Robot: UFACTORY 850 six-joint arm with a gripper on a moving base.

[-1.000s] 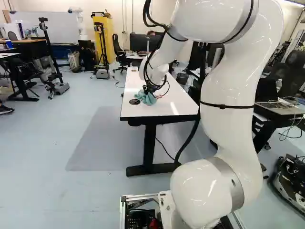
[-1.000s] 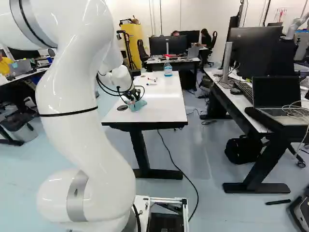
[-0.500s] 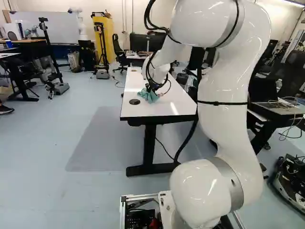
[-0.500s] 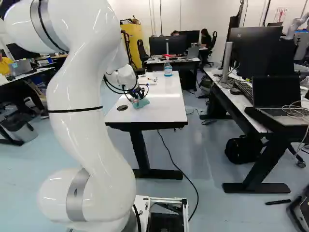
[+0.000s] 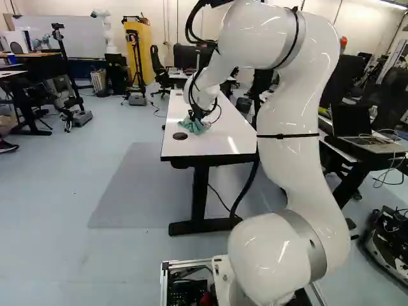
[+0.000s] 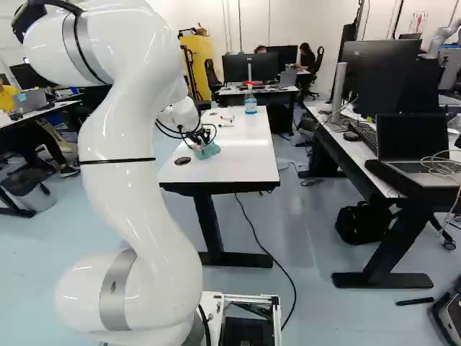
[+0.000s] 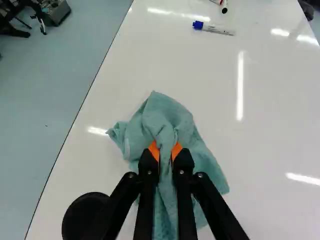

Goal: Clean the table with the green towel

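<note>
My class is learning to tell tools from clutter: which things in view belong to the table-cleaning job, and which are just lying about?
Part of the job:
green towel
white table under it
end effector, shut on the towel

Just lying about:
blue-capped marker
bottle
open laptop
black bag

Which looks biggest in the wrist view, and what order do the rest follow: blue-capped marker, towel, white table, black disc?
1. White table, by far
2. Green towel, bunched up
3. Black disc, though partly hidden
4. Blue-capped marker, lying farther off than the towel
</note>
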